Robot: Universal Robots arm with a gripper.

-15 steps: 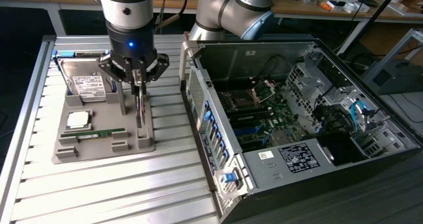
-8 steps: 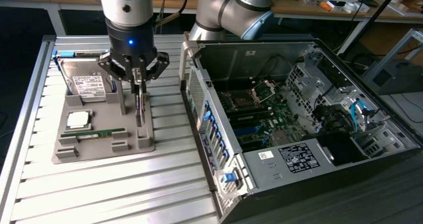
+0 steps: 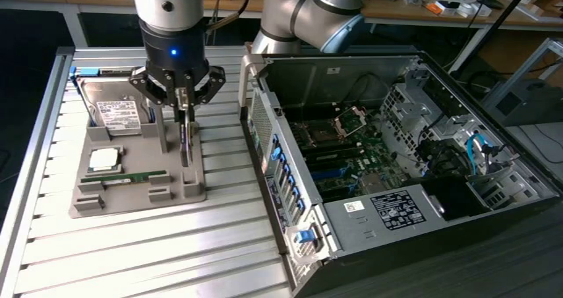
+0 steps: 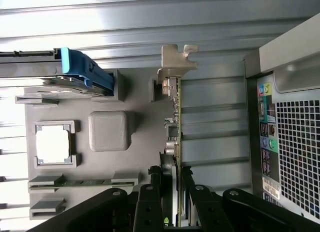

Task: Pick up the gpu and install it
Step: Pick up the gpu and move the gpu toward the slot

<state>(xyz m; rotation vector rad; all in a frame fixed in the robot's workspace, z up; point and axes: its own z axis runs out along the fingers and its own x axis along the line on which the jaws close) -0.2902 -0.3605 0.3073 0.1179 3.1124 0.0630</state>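
Note:
The gpu (image 3: 184, 143) stands edge-on over the right side of the grey holder tray (image 3: 141, 196), a thin dark card seen like a blade. My gripper (image 3: 182, 105) hangs straight down over it, with its fingers pressed against both faces of the card's upper edge. In the wrist view the gpu (image 4: 176, 117) runs away from the gripper (image 4: 171, 178) and ends in a pale metal bracket; the black fingers (image 4: 149, 192) flank it closely. I cannot tell whether the card's lower edge still touches the tray.
On the tray lie a silver hard drive (image 3: 118, 110), a square processor (image 3: 104, 158) and a green memory stick (image 3: 123, 177). The open computer case (image 3: 396, 173) stands at the exterior view's right, its motherboard (image 3: 352, 149) exposed. The slatted metal table (image 3: 158, 258) carries everything.

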